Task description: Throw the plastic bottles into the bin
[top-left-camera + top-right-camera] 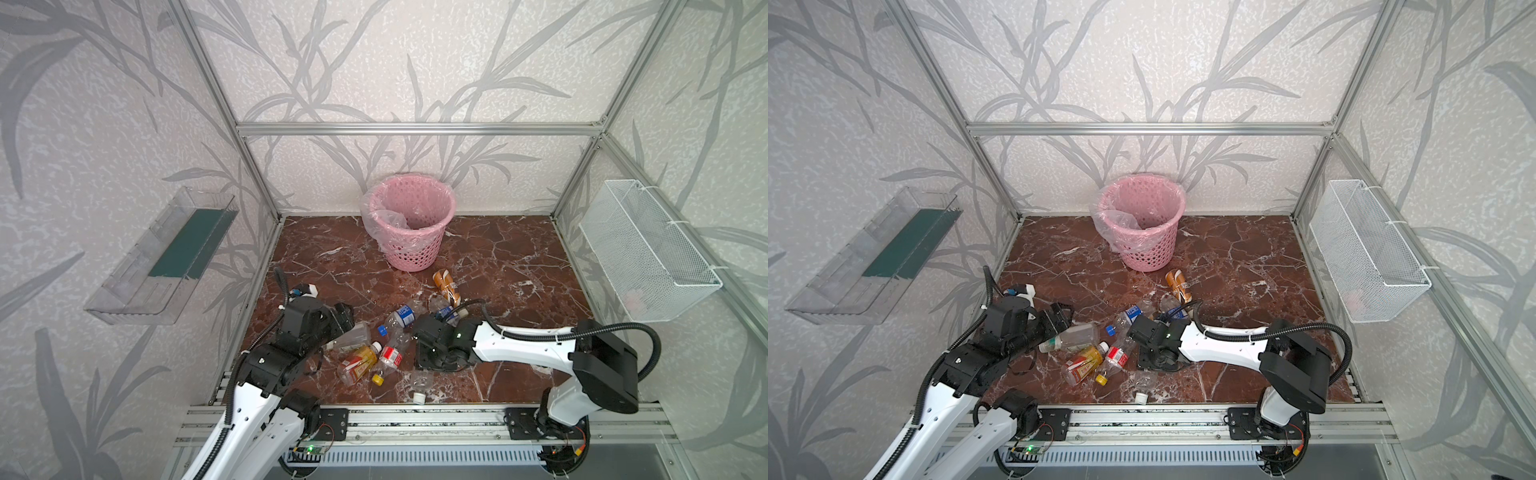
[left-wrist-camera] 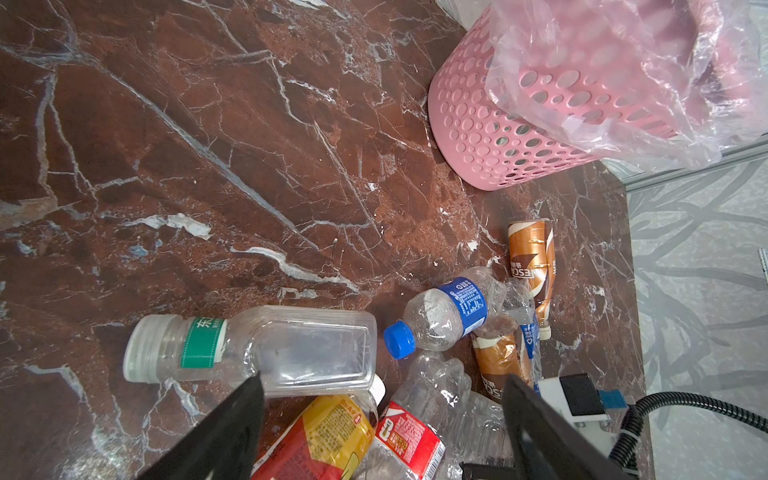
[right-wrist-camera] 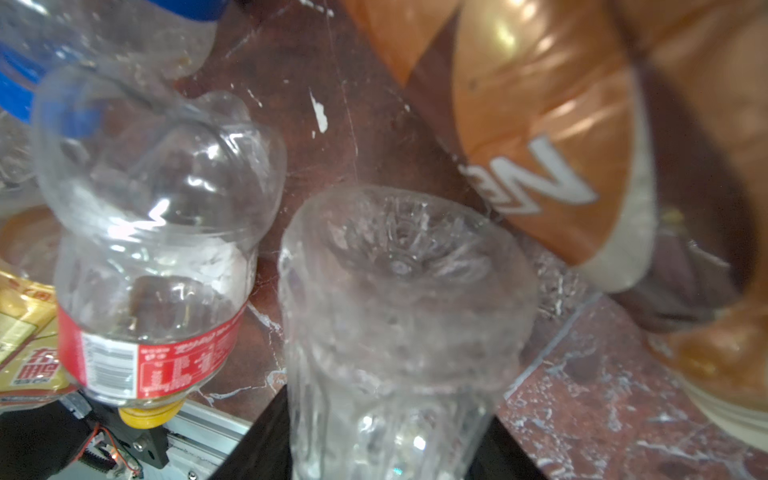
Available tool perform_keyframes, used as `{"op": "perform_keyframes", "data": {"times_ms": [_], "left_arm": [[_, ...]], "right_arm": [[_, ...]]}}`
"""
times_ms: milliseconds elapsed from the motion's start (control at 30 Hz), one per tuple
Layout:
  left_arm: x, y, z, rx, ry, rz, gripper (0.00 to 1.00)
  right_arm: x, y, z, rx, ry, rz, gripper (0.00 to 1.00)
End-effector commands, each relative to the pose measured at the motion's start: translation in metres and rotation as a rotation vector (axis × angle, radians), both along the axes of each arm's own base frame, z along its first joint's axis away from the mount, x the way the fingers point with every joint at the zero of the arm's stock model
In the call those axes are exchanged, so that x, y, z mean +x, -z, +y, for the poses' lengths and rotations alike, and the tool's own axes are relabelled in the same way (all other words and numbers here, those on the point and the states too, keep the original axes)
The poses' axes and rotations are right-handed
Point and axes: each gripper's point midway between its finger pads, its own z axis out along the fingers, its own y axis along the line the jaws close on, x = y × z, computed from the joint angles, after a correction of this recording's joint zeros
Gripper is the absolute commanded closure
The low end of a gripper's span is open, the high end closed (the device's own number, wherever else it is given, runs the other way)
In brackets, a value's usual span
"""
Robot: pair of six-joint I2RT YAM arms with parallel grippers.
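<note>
The pink bin with its clear liner stands at the back of the marble floor. Several plastic bottles lie in a heap near the front. Among them are a square clear one with a green label, a yellow-and-red one and a red-labelled one. Others are blue-labelled and orange-brown. My left gripper hangs open just above the heap's left side and holds nothing. My right gripper is half open around a clear ribbed bottle, low at the front.
A clear acrylic tray is fixed to the left wall and a white wire basket to the right wall. An aluminium rail runs along the front edge. Bare marble floor lies between the heap and the bin.
</note>
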Motion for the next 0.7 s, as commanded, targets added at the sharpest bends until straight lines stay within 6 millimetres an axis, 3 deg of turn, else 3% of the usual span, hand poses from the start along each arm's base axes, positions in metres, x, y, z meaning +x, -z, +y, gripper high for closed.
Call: {"op": "perform_keyframes", "data": {"times_ms": [0,167,333,667], "left_arm": [[0.002,0.004,0.003,0.008,-0.014,0.005,0.11],[0.001,0.004,0.003,0.011,-0.013,0.007,0.11],[0.002,0.002,0.003,0.01,-0.013,0.004,0.11],[0.009,0.003,-0.002,0.006,-0.005,0.01,0.11]], "right_arm": [[-0.016,0.016,-0.023,-0.133,-0.083,0.052,0.41],[-0.011,0.006,-0.014,-0.08,-0.11,0.004,0.44],[-0.002,-0.018,-0.005,0.027,-0.14,-0.092,0.47],[0.008,-0.048,-0.021,0.119,-0.176,-0.273,0.49]]}}
